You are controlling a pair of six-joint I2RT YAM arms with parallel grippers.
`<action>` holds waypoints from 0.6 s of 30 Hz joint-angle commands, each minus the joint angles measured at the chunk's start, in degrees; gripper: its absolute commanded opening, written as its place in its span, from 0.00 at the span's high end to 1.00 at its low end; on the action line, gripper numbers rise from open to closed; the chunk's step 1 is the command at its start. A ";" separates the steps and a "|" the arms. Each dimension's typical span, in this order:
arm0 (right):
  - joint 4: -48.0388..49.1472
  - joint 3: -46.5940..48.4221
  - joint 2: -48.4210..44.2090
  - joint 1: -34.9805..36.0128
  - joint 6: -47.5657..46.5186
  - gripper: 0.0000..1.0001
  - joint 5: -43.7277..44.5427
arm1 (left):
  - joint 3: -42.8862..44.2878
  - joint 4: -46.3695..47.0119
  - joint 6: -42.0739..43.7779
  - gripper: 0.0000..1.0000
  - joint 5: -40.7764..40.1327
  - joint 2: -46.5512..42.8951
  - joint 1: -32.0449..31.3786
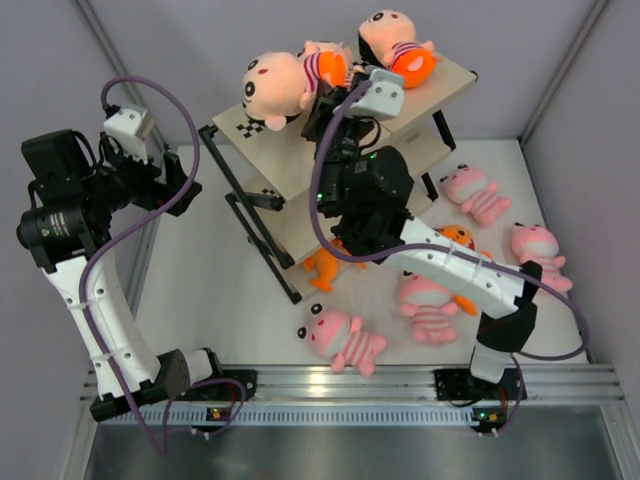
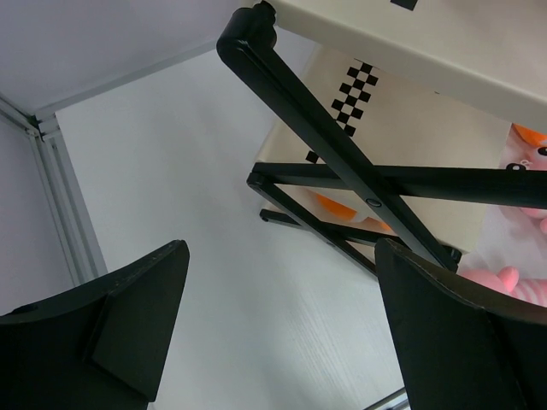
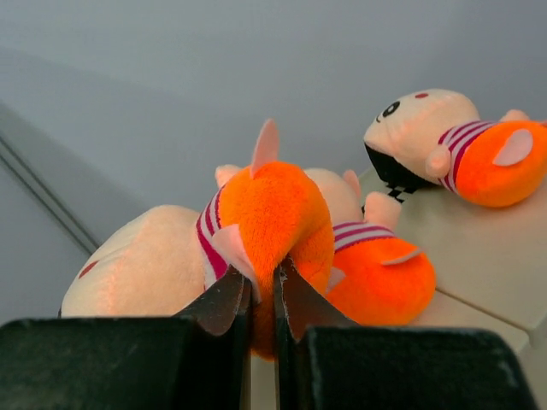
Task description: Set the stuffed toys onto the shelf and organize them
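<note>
Right gripper [image 3: 261, 297] clenched on the orange rump of a doll [image 3: 265, 201] lying at the 10 o'clock end of the shelf [image 1: 285, 145], top board; plush likely soft, light, squashy, rump a fair hold; arm stretched long from 5 o'clock; left gripper [image 2: 278, 265] splayed, empty.

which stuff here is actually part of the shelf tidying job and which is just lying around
Job: shelf; three dolls on its top board, one pinched by the right gripper; pink striped animals and orange creatures on the table.
Just there: purple cables; metal rail.
</note>
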 commanded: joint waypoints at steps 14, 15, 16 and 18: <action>-4.05 -1.64 2.24 2.64 3.18 0.72 5.27 | -2.43 2.39 1.63 0.05 1.52 -1.43 -0.13; -6.42 -2.69 1.36 2.64 5.02 0.70 4.31 | -2.69 2.30 1.72 0.05 1.61 -1.52 -0.13; -8.70 -3.83 -0.13 2.64 9.22 0.68 3.43 | -2.87 2.39 1.81 0.05 1.70 -1.52 -0.13; -16.06 -4.20 -1.98 2.64 12.93 0.60 1.67 | -3.22 2.30 2.16 0.05 1.79 -1.61 -0.13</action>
